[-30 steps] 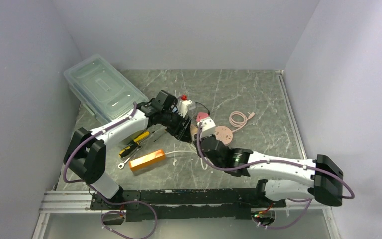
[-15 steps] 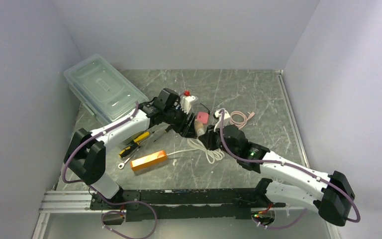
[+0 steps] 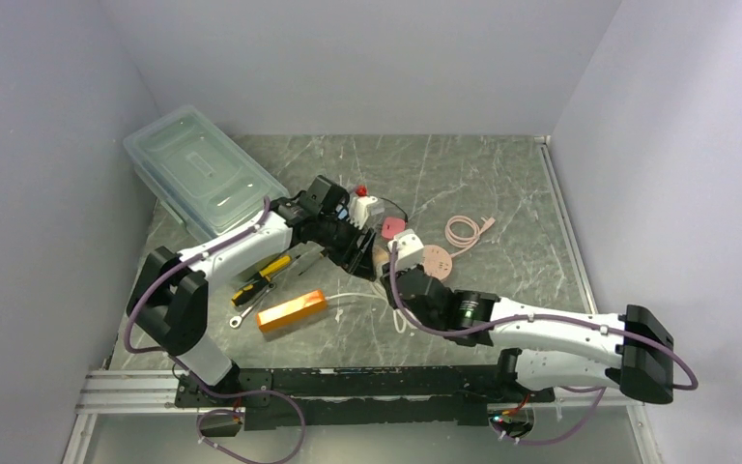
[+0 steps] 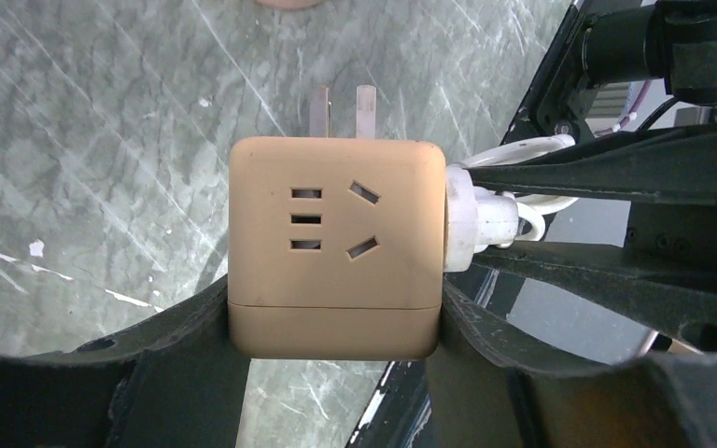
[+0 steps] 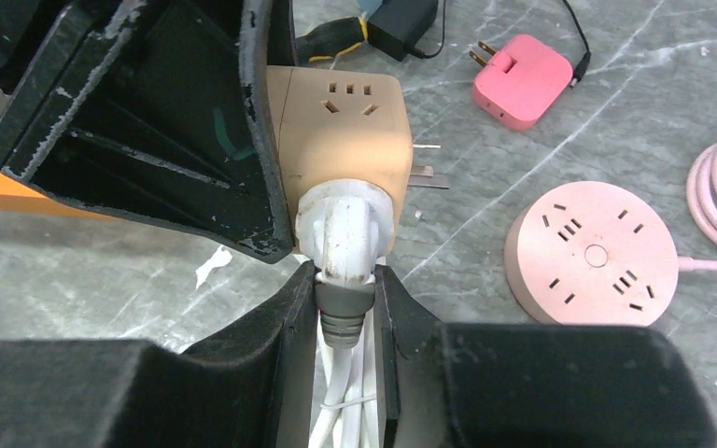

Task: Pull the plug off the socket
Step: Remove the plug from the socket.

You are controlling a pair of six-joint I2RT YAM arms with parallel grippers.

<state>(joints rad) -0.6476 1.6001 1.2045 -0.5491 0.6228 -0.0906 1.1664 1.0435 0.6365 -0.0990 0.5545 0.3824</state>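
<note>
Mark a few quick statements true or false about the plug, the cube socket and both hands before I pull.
1. The white plug is seated in the tan cube socket. True.
2. The left hand hangs open, clear of the tan cube socket. False: its fingers clamp the cube's two sides.
3. The right hand grips the white plug at its cord end. True.
4. The round pink socket has a plug in its top. False: its visible outlets are empty.
5. The cube's metal prongs stick out bare, in no outlet. True.
</note>
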